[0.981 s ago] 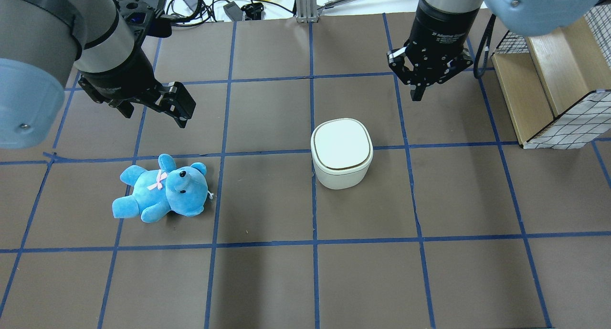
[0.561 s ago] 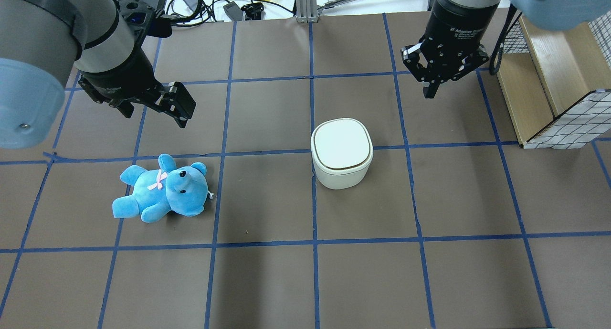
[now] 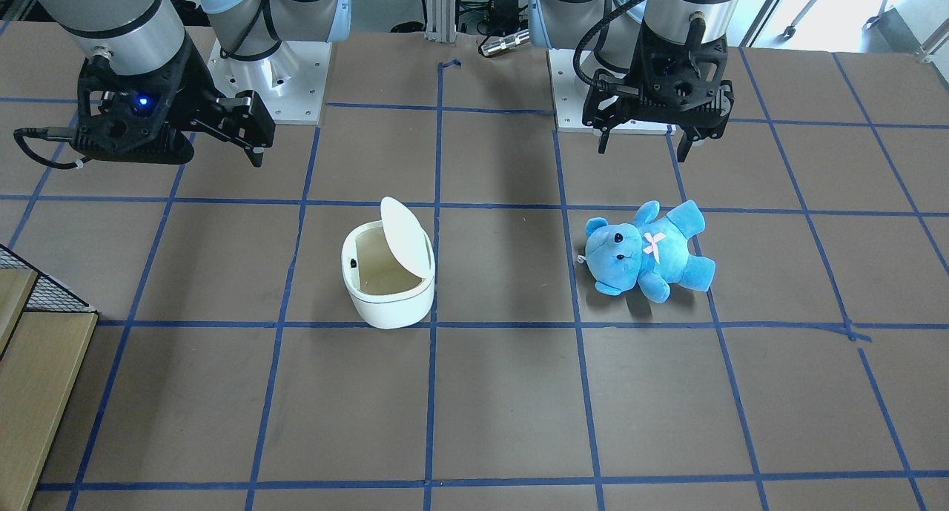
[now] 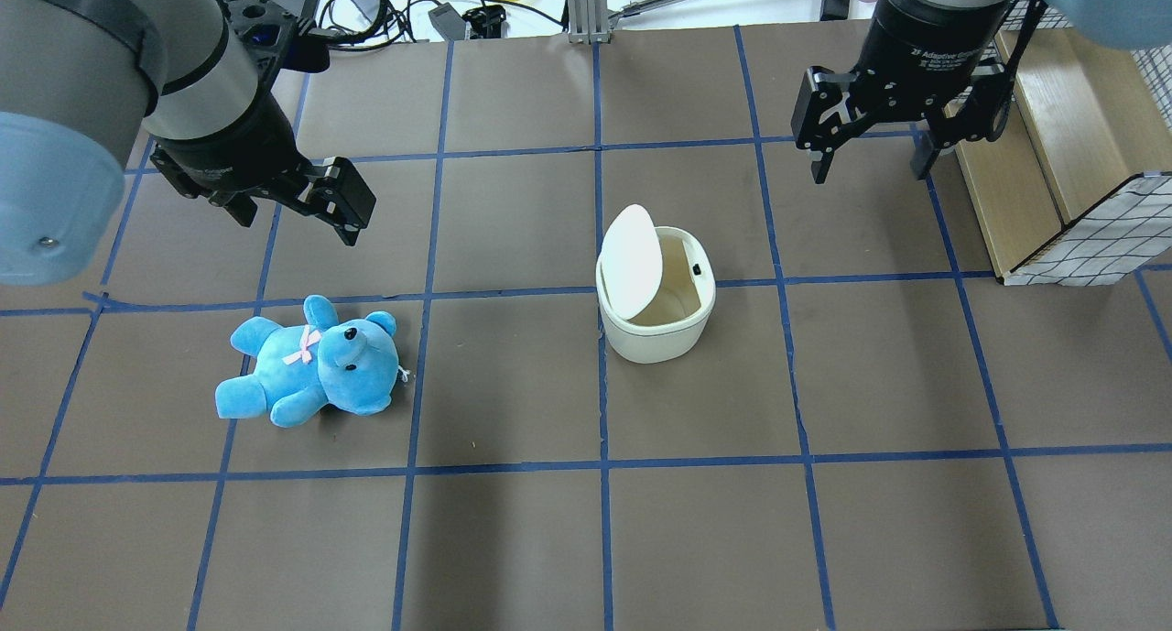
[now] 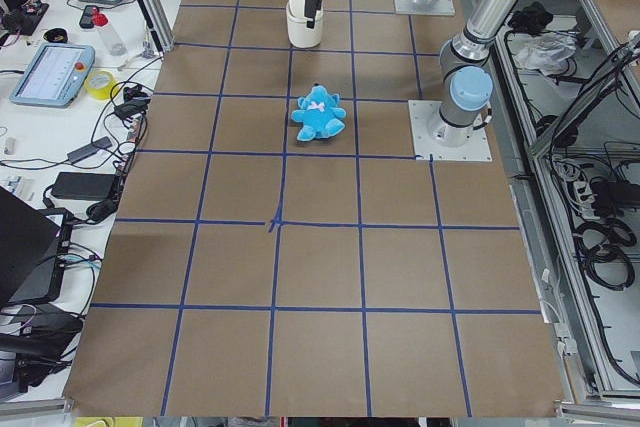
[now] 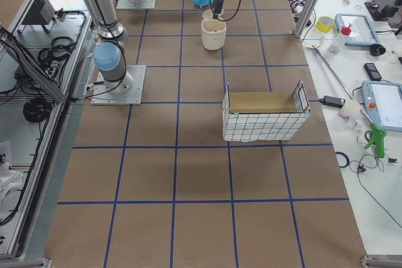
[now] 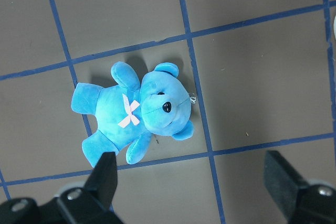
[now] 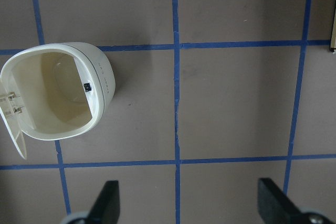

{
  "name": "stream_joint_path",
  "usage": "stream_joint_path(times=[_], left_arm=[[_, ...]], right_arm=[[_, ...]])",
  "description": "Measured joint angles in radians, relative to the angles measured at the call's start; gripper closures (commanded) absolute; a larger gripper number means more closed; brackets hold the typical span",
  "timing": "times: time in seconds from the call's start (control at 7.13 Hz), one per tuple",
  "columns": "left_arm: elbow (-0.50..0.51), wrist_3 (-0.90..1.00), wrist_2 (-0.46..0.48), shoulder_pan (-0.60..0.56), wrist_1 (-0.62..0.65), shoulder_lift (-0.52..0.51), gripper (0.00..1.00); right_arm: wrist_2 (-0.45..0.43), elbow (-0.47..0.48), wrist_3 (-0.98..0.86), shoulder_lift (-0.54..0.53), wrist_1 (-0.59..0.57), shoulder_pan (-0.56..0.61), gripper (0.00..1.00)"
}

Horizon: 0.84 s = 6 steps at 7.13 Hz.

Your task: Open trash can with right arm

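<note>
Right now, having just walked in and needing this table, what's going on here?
The small white plastic trash can stands with its flip lid raised. The right arm's black end effector hangs open apart from it, holding nothing. The left end effector hangs open near the blue plush bear, touching nothing.

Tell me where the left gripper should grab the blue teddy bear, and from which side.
Grip the blue teddy bear across its torso, at the pink bow, with the left gripper coming straight down. It lies face up, limbs spread, so the torso is likely the narrowest graspable part.
</note>
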Motion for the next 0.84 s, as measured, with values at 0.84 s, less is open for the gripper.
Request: stream_joint_path(times=[0.84], left_arm=[[0.0, 0.0, 0.0, 0.0, 0.0, 0.0, 0.0]], right_arm=[[-0.008, 0.004, -0.066, -0.016, -0.009, -0.001, 0.0]])
